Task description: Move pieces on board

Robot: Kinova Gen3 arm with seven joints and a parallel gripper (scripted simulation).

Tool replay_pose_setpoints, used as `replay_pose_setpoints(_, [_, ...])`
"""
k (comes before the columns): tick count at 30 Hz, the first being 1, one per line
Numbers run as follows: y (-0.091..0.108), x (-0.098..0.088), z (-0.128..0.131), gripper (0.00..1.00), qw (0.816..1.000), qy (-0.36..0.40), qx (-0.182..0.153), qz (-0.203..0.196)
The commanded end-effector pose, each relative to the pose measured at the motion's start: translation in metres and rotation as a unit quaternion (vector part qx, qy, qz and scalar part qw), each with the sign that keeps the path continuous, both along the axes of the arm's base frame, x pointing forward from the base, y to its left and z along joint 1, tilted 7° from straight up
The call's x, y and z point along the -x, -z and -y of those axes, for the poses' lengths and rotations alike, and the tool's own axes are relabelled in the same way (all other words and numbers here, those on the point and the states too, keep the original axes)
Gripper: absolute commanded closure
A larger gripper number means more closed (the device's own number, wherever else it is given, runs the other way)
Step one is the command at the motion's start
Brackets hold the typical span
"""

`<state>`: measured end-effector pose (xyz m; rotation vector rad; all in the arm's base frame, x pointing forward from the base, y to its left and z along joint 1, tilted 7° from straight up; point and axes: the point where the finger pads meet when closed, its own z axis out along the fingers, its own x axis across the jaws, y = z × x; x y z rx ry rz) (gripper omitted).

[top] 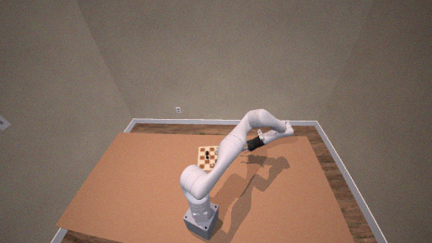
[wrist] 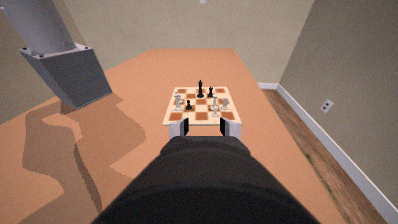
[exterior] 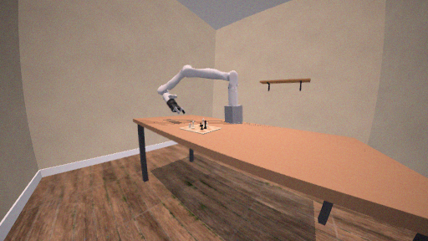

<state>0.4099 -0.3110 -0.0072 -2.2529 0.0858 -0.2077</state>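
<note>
Presently: pincer (wrist: 204, 128) spread wide, holding nothing, low centre of wrist frame; chessboard (wrist: 171, 114) just above it on table (wrist: 125, 100); hazard, crowded pieces (wrist: 215, 104) toppled by wide fingers descending.

chessboard (wrist: 202, 106) on table (wrist: 150, 75), pieces (wrist: 200, 89) on chessboard

an orange-brown table (exterior: 292, 155) on dark legs (exterior: 143, 152) stretches below and ahead of the pincer. under it lies a wooden plank floor (exterior: 104, 197), edged by a white baseboard (wrist: 340, 160) that runs along the wall to the pincer's right in the wrist view. a white wall outlet (wrist: 327, 105) sits on that same wall. well beyond the pincer, a small wooden shelf (exterior: 285, 81) on two dark brackets hangs on the beige wall (exterior: 334, 63).
</note>
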Motion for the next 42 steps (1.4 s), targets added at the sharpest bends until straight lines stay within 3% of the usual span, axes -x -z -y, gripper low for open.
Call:
replay_pose_setpoints(1, [-0.023,-0.005,0.003,0.00,1.000,0.000,0.009,0.008])
replay_pose_setpoints(8, [-0.038,-0.004,0.002,0.00,1.000,0.000,0.009,0.008])
replay_pose_setpoints(19, [-0.033,-0.006,-0.001,0.00,1.000,0.003,0.011,0.001])
replay_pose_setpoints(23, [-0.030,-0.015,-0.009,0.00,1.000,0.010,0.022,-0.013])
replay_pose_setpoints(34, [-0.013,-0.055,-0.060,0.00,0.989,0.064,0.102,-0.090])
replay_pose_setpoints(36, [-0.013,-0.055,-0.060,0.00,0.989,0.064,0.102,-0.090])
replay_pose_setpoints(42, [-0.007,-0.068,-0.097,0.00,0.968,0.120,0.173,-0.135])
